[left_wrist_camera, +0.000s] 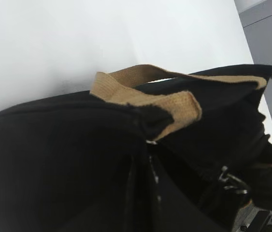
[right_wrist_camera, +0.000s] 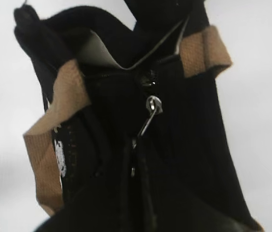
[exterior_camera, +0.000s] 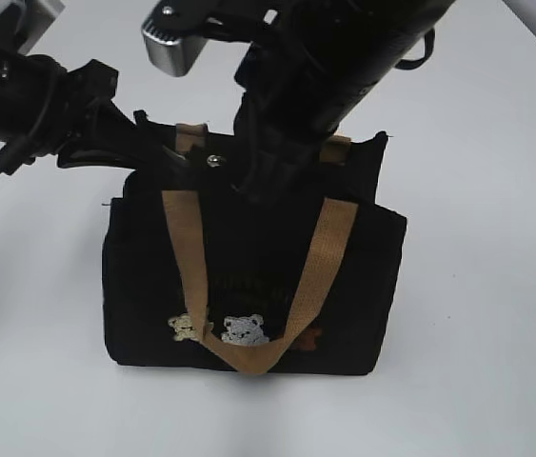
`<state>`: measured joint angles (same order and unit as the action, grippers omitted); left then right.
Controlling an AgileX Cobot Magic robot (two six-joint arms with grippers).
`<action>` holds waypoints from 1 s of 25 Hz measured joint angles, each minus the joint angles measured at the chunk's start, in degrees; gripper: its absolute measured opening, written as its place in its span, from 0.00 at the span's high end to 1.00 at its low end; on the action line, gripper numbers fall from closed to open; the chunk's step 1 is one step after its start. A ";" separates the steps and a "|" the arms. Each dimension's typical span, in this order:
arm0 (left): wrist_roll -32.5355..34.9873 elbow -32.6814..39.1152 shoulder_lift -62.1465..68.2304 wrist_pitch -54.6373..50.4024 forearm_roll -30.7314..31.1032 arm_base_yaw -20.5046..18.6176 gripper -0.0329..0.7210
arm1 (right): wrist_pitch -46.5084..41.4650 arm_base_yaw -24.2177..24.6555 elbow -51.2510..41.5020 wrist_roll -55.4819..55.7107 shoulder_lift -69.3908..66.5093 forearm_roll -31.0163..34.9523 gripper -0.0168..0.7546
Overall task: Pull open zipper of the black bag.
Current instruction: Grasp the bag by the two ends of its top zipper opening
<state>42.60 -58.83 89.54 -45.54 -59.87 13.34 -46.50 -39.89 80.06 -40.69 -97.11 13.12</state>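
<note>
Exterior view: black bag [exterior_camera: 248, 286] stands upright on white worktop [exterior_camera: 496, 190], tan handle [exterior_camera: 329, 252] draped down its front. Left pincer [exterior_camera: 168, 152] clenched at the bag's top left edge; right pincer [exterior_camera: 268, 181] down at the top middle, clenched.

Left wrist view: tan strap [left_wrist_camera: 145, 99] lies over black fabric.

Right wrist view: zipper [right_wrist_camera: 150, 113] pull, silver, hangs at the top seam; what the right pincer grips, cannot tell.

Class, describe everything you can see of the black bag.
The black bag is a small boxy fabric tote standing upright on the white table. Tan webbing handles loop down its front, above small embroidered bears. A silver pull hangs at the zipper. Both arms press in at its top edge.
</note>
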 joint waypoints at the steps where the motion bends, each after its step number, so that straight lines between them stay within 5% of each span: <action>1: 0.00 0.00 0.00 0.00 -0.07 0.00 0.95 | -0.48 -0.06 0.00 1.24 0.67 -2.04 0.98; 8: 0.05 -0.06 0.00 -0.14 -0.43 0.00 0.95 | -9.26 0.49 0.00 10.73 3.97 -13.71 0.98; 13: 0.05 -0.06 -0.06 -0.14 -0.43 0.00 0.95 | -16.32 7.07 0.00 16.87 4.87 -14.72 0.98; 19: 0.05 -0.06 -0.11 -0.21 -0.25 0.00 0.95 | -20.45 16.52 0.00 18.35 5.00 -10.55 0.98; 25: 0.05 -0.06 -0.11 -0.37 0.03 0.00 0.94 | -21.56 20.08 0.00 17.58 5.00 -2.13 0.98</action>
<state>42.65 -58.89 89.43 -45.91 -59.84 13.34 -68.06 -19.80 80.06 -23.11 -92.12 11.00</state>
